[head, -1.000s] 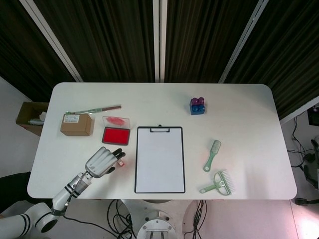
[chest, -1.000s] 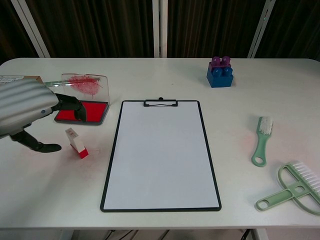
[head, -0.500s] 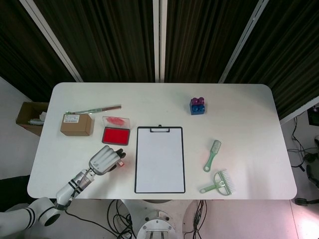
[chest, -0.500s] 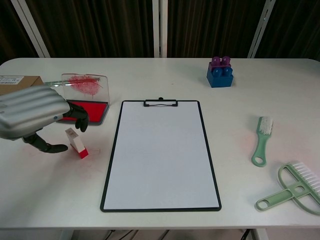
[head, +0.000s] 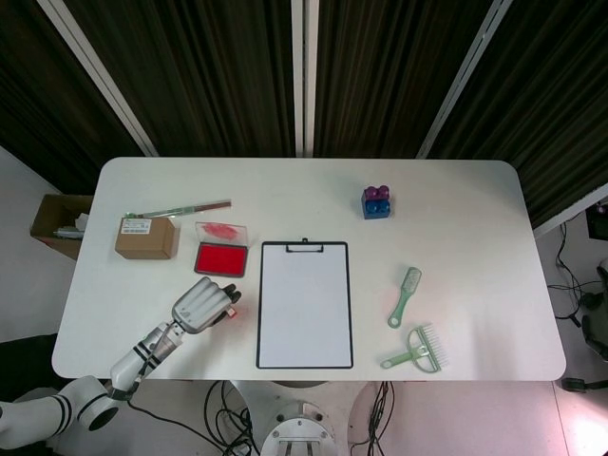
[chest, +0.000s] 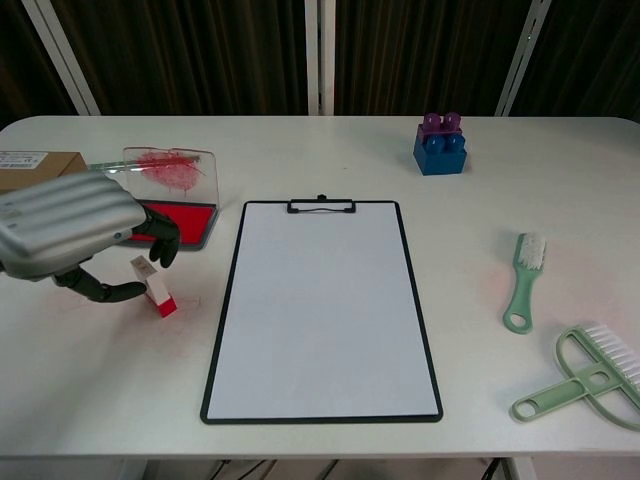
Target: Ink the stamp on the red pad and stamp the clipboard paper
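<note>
Since a second ago the left hand [chest: 75, 228] has closed in on the stamp [chest: 152, 285]; fingers [chest: 160, 240] apart, bracketing it, no grip yet. Risk: thumb tips the leaning stamp over.

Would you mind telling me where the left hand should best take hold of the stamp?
Grip the stamp on its white upper body, from above and its left. It stands tilted, red base on the table, so the top is free. The left hand hovers there, not visibly holding it.
</note>
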Available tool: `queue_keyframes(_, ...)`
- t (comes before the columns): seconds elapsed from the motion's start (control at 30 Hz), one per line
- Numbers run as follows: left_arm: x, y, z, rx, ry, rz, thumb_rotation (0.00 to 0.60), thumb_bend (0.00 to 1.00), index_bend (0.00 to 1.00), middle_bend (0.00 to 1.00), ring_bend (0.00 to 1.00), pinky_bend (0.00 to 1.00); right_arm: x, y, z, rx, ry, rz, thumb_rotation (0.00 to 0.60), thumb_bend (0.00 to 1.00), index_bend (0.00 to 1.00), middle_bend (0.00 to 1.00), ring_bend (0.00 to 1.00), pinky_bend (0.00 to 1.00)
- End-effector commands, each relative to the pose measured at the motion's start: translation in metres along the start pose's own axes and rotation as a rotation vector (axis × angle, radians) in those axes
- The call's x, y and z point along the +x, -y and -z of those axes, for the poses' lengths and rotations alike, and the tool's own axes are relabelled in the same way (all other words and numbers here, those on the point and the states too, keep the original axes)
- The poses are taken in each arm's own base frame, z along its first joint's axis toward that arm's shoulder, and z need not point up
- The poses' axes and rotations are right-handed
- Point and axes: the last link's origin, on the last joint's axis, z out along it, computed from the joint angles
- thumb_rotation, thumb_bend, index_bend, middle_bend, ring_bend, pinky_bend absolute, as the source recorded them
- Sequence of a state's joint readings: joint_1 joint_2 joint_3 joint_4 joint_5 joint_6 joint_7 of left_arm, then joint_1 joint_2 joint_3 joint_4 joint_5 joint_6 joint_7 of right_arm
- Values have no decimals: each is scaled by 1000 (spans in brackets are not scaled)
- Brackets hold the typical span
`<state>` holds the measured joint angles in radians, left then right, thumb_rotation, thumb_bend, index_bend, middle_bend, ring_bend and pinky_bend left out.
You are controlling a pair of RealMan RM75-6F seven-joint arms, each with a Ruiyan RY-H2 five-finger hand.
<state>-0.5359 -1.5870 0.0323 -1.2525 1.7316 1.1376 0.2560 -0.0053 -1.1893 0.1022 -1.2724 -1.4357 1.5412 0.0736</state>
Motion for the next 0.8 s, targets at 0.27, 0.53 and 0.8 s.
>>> queue_keyframes(0.27, -2, -2, -1, -8, 3, 17, 600, 319, 489, 496, 974, 1000, -2, -2, 1, -8, 10, 3, 600, 369, 0, 0, 0, 0)
queue_keyframes(0.53, -4, -1, -2, 4, 14, 27, 600, 333, 514, 519, 975, 1000, -4, -1, 1, -6, 25, 8, 600, 369, 0, 0, 0, 0)
queue_keyframes(0.8, -3, -1, -3, 10, 12, 45, 600, 366, 560, 562, 980, 1000, -4, 0, 1, -4, 26, 9, 600, 372, 0, 0, 0, 0)
